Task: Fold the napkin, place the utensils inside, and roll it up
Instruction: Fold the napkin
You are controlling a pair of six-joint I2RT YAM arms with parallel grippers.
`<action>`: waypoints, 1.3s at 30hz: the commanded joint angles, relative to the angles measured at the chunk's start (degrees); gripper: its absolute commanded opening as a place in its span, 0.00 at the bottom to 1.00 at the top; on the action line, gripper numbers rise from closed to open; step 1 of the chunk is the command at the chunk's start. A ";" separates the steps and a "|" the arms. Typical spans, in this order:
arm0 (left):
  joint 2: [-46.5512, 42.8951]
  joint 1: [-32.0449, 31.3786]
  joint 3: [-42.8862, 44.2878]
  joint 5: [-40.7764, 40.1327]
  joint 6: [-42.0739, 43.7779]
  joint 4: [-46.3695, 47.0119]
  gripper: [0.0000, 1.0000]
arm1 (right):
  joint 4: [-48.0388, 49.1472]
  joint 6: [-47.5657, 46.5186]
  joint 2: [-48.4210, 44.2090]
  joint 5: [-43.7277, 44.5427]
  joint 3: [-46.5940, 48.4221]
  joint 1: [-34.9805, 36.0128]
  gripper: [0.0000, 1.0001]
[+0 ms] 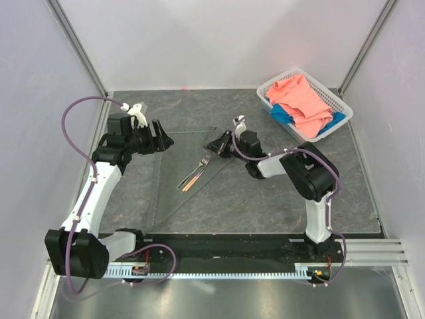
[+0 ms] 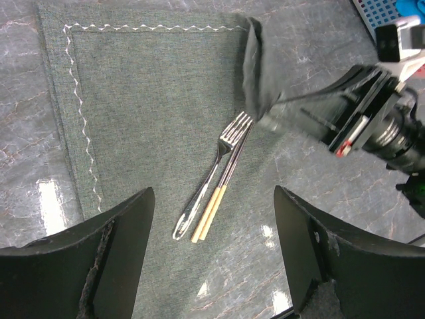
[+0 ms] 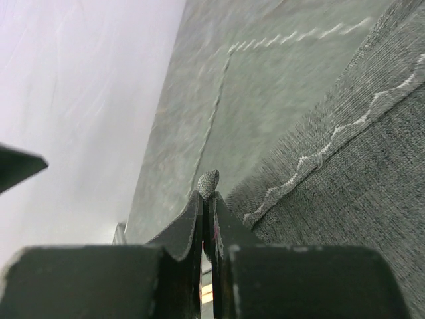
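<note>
The dark grey napkin (image 1: 174, 154) lies folded into a triangle on the table, its stitched hem showing in the left wrist view (image 2: 146, 93). A silver fork (image 1: 201, 166) and light wooden chopsticks (image 1: 191, 181) lie side by side on it, seen also in the left wrist view as fork (image 2: 211, 181) and chopsticks (image 2: 211, 209). My left gripper (image 1: 159, 137) is open and empty, hovering over the napkin's left part (image 2: 214, 199). My right gripper (image 1: 222, 142) is shut on the napkin's upper right corner and lifts it; the cloth (image 3: 345, 173) bunches between its fingertips (image 3: 208, 194).
A white basket (image 1: 340, 101) at the back right holds a salmon-pink cloth (image 1: 302, 100) and a blue cloth (image 1: 281, 114). White walls close off the left, back and right sides. The arm bases sit on the rail at the near edge.
</note>
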 commanded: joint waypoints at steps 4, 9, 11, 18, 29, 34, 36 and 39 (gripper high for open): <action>-1.37 -0.26 0.93 0.53 0.08 1.01 0.80 | 3.05 2.02 -1.40 -3.14 0.34 5.68 0.00; -1.73 -0.26 0.93 0.62 0.07 1.01 0.80 | 2.87 2.54 -0.08 -3.23 0.52 8.58 0.00; -1.81 -0.26 0.93 0.62 0.07 0.92 0.80 | 2.70 2.72 0.53 -3.23 0.52 9.46 0.00; -1.90 -0.26 0.76 0.62 0.08 0.92 0.80 | 1.73 2.54 1.85 -2.88 0.34 11.22 0.00; -1.90 -0.26 0.85 0.53 0.25 0.92 0.80 | -2.13 -1.76 2.21 -0.85 -1.50 13.94 0.30; -1.73 -0.26 0.67 0.44 0.25 1.10 0.80 | -7.49 -8.96 -3.58 -1.90 -1.42 14.74 0.59; -1.64 -0.26 0.67 0.44 0.25 1.01 0.80 | -11.95 -11.24 -5.96 -5.32 0.25 14.30 0.64; -1.55 -0.26 0.76 0.53 0.34 1.01 0.80 | -21.51 -17.39 -10.88 -5.69 3.67 12.46 0.65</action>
